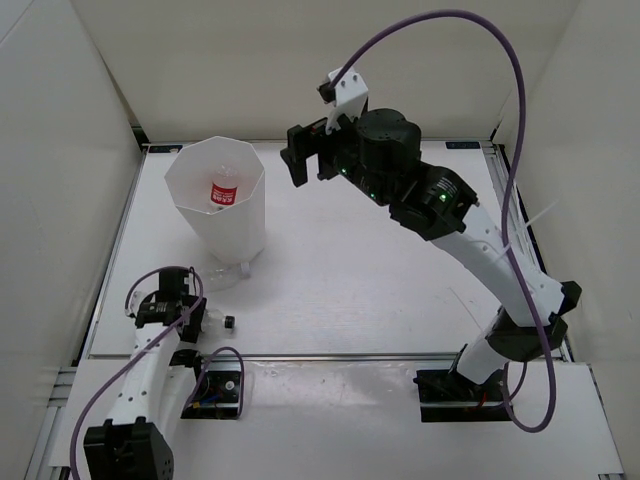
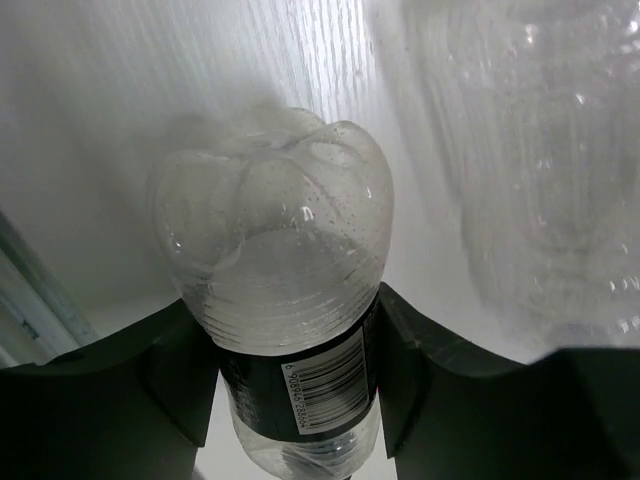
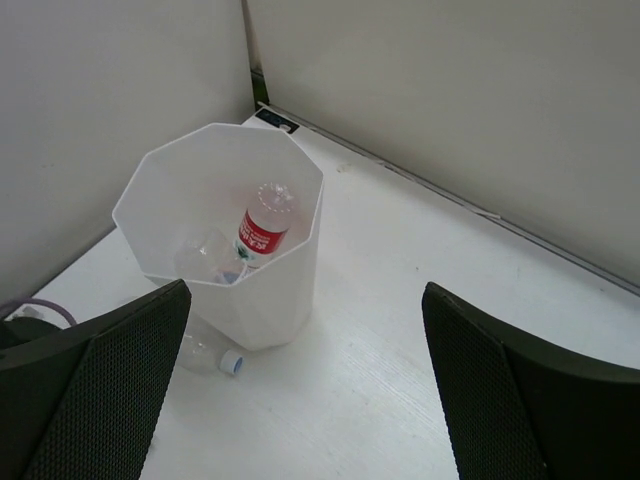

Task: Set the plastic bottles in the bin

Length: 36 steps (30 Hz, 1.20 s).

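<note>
A clear plastic bottle [image 2: 285, 260] with a black label lies on the table, its base pointing toward the wrist camera. My left gripper [image 2: 295, 370] is shut on its labelled middle, both fingers [image 2: 120, 400] pressed against its sides. From above, that gripper [image 1: 178, 308] is low at the front left and the bottle's black cap [image 1: 229, 322] sticks out to its right. The white faceted bin [image 1: 240, 225] holds a red-labelled bottle [image 3: 262, 228] and a clear one [image 3: 205, 255]. Another clear bottle [image 3: 212, 355] lies against the bin's base. My right gripper [image 1: 308, 160] hangs open and empty, high beside the bin.
White walls close in the table on the left, back and right. The loose bottle by the bin [image 1: 228, 272] lies just beyond my left gripper. A metal rail [image 1: 330, 356] runs along the table's near edge.
</note>
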Motion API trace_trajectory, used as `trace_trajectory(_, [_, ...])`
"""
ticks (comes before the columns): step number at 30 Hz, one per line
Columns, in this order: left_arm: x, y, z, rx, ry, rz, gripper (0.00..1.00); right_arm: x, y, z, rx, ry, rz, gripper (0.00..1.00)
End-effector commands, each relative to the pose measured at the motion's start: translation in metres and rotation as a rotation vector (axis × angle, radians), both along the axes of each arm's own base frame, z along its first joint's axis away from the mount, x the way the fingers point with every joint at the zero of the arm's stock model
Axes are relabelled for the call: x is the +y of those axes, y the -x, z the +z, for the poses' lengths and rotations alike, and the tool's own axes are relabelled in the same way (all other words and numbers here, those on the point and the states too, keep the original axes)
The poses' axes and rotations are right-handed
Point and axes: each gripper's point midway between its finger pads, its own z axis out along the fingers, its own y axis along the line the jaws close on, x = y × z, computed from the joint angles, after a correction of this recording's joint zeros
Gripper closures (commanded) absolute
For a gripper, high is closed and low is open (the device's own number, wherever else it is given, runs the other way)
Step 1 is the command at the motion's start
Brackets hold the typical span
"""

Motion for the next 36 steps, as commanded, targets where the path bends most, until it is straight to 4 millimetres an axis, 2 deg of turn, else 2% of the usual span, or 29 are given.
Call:
trace_trajectory(1, [-0.005, 0.001, 0.027, -0.045, 0.017, -0.041, 0.44, -0.028, 0.01, 0.016, -0.035, -0.013, -0.035, 0.0])
trace_trajectory(2, [0.002, -0.005, 0.052, -0.113, -0.02, -0.026, 0.44, -0.029, 0.011, 0.011, -0.021, -0.012, -0.036, 0.0])
trace_trajectory(4, [0.008, -0.001, 0.078, -0.151, -0.052, -0.011, 0.46, -0.029, 0.012, 0.007, -0.008, -0.015, -0.037, 0.0])
trace_trajectory(5, [0.012, 0.001, 0.11, -0.214, -0.08, 0.004, 0.47, -0.027, 0.013, 0.003, 0.005, -0.016, -0.029, 0.0])
trace_trajectory(7, [0.015, -0.003, 0.149, -0.309, -0.113, -0.011, 0.49, -0.026, 0.012, -0.002, 0.011, -0.005, -0.029, 0.0])
trace_trajectory(8, [0.018, -0.007, 0.187, -0.4, -0.144, -0.017, 0.49, -0.027, 0.013, -0.004, 0.02, -0.009, -0.03, 0.0])
trace_trajectory(11, [0.026, -0.028, 0.257, -0.59, -0.271, -0.09, 0.5, -0.027, 0.014, -0.015, 0.044, -0.002, -0.032, 0.0])
trace_trajectory(13, [0.03, -0.053, 0.304, -0.694, -0.362, -0.147, 0.47, -0.026, 0.014, -0.023, 0.064, 0.008, -0.034, 0.0])
trace_trajectory(15, [0.037, -0.078, 0.326, -0.7, -0.42, -0.161, 0.47, -0.026, 0.014, -0.023, 0.064, 0.008, -0.034, 0.0])
trace_trajectory(17, [0.045, -0.101, 0.349, -0.726, -0.503, -0.181, 0.47, -0.026, 0.017, -0.014, 0.055, -0.011, -0.02, 0.0])
trace_trajectory(19, [0.053, -0.128, 0.359, -0.71, -0.546, -0.18, 0.47, -0.028, 0.016, -0.008, 0.047, -0.021, -0.03, 0.0])
trace_trajectory(20, [0.05, -0.14, 0.364, -0.709, -0.571, -0.218, 0.47, -0.028, 0.016, -0.008, 0.047, -0.021, -0.03, 0.0])
trace_trajectory(21, [0.052, -0.16, 0.376, -0.71, -0.598, -0.215, 0.47, -0.029, 0.016, -0.008, 0.041, -0.014, -0.029, 0.0])
trace_trajectory(22, [0.05, -0.17, 0.378, -0.694, -0.613, -0.226, 0.45, -0.029, 0.016, -0.011, 0.046, -0.006, -0.029, 0.0])
trace_trajectory(23, [0.044, -0.192, 0.369, -0.642, -0.641, -0.26, 0.45, -0.029, 0.016, -0.011, 0.04, 0.001, -0.028, 0.0])
trace_trajectory(24, [0.036, -0.192, 0.383, -0.672, -0.649, -0.281, 0.45, -0.029, 0.016, -0.011, 0.04, 0.001, -0.028, 0.0])
trace_trajectory(25, [0.034, -0.21, 0.384, -0.647, -0.677, -0.285, 0.44, -0.03, 0.016, -0.013, 0.045, 0.01, -0.028, 0.0])
trace_trajectory(26, [0.028, -0.218, 0.382, -0.618, -0.706, -0.316, 0.44, -0.032, 0.015, -0.013, 0.044, 0.011, -0.042, 0.0])
trace_trajectory(27, [0.014, -0.227, 0.381, -0.615, -0.707, -0.352, 0.44, -0.035, 0.017, -0.009, 0.038, 0.002, -0.042, 0.0])
trace_trajectory(28, [0.009, -0.239, 0.377, -0.594, -0.716, -0.352, 0.43, -0.035, 0.017, -0.015, 0.055, 0.011, -0.044, 0.0])
trace_trajectory(29, [-0.002, -0.244, 0.37, -0.58, -0.719, -0.384, 0.43, -0.039, 0.018, -0.014, 0.052, 0.009, -0.053, 0.0])
trace_trajectory(31, [-0.011, -0.249, 0.367, -0.573, -0.721, -0.398, 0.39, -0.039, 0.018, -0.014, 0.052, 0.009, -0.053, 0.0])
trace_trajectory(32, [-0.011, -0.248, 0.36, -0.551, -0.731, -0.395, 0.27, -0.043, 0.018, -0.014, 0.05, 0.008, -0.065, 0.0])
trace_trajectory(33, [-0.015, -0.248, 0.354, -0.542, -0.729, -0.408, 0.2, -0.044, 0.018, -0.016, 0.055, 0.016, -0.065, 0.0])
trace_trajectory(36, [-0.016, -0.236, 0.359, -0.538, -0.763, -0.422, 0.0, -0.049, 0.015, -0.022, 0.053, 0.038, -0.091, 0.0])
